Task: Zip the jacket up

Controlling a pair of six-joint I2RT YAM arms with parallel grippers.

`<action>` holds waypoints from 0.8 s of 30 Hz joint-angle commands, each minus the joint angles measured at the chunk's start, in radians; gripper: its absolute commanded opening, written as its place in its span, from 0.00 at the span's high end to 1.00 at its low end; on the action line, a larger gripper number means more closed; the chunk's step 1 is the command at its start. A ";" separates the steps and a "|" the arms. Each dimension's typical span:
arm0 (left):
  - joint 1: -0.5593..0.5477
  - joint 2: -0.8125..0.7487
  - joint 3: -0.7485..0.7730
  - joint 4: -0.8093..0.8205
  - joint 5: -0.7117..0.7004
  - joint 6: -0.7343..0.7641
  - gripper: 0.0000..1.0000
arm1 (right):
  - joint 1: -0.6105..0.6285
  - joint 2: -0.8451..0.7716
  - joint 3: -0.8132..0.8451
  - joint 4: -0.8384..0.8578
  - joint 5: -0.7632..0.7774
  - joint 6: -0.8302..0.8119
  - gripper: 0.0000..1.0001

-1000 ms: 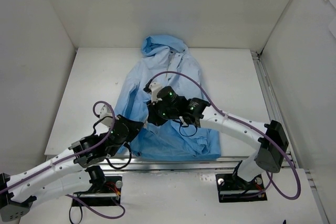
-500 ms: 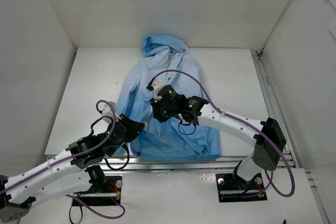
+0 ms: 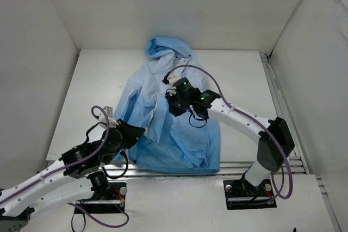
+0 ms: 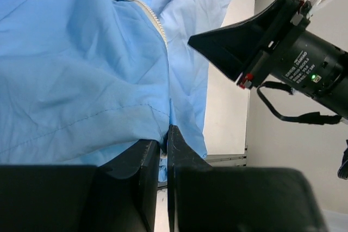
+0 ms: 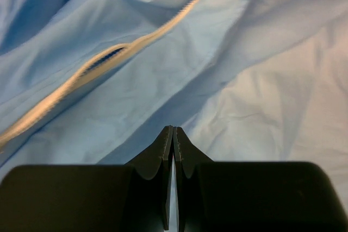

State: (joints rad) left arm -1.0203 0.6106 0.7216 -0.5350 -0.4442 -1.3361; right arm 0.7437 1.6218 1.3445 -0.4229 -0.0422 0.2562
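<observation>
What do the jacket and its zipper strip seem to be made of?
The jacket: thin light-blue woven cloth, probably nylon or polyester, with a matte look; it creases finely and lies limp. The zipper strip: white tape with small teeth, perhaps plastic; they are too small to be sure.

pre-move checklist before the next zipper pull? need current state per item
1. Left end effector gripping the jacket hem: ok, jaws closed on the fabric edge.
2. Right end effector on the zipper pull: not ok; jaws shut, tips in the air above the fabric, no pull visible.
3. Zipper fully closed: not ok, a gap shows between its two sides in the right wrist view.
4. Fabric flat along the zipper: not ok, folds and wrinkles.
5. Both end effectors clear of each other: ok, apart in the top view.
</observation>
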 commanded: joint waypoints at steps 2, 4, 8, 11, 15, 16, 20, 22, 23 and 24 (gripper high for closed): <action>-0.006 -0.038 -0.045 0.134 -0.011 0.020 1.00 | -0.020 -0.112 0.007 0.079 -0.312 -0.043 0.93; -0.006 -0.084 -0.103 0.217 -0.010 0.041 1.00 | -0.036 -0.141 -0.036 0.142 -0.457 -0.009 0.77; -0.006 -0.159 -0.197 0.346 -0.002 0.080 1.00 | -0.061 -0.158 -0.103 0.255 -0.610 0.057 0.64; -0.006 -0.198 -0.237 0.404 -0.001 0.097 1.00 | -0.092 -0.165 -0.148 0.354 -0.747 0.101 0.57; -0.006 -0.229 -0.274 0.506 0.002 0.118 1.00 | -0.119 -0.163 -0.177 0.415 -0.818 0.101 0.49; -0.006 -0.232 -0.281 0.518 0.004 0.123 1.00 | -0.122 -0.160 -0.182 0.417 -0.831 0.103 0.47; -0.006 -0.219 -0.287 0.588 0.015 0.146 1.00 | -0.138 -0.146 -0.234 0.579 -0.919 0.182 0.45; -0.006 -0.206 -0.289 0.609 0.019 0.153 1.00 | -0.139 -0.129 -0.235 0.634 -0.946 0.208 0.45; -0.006 -0.201 -0.287 0.618 0.021 0.156 1.00 | -0.138 -0.122 -0.237 0.654 -0.961 0.218 0.44; -0.006 -0.192 -0.283 0.619 0.021 0.163 1.00 | -0.139 -0.111 -0.234 0.664 -0.964 0.218 0.44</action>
State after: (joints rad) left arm -1.0206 0.3931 0.4114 -0.0692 -0.4335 -1.2087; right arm 0.6090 1.4960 1.1011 0.0593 -0.9073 0.4248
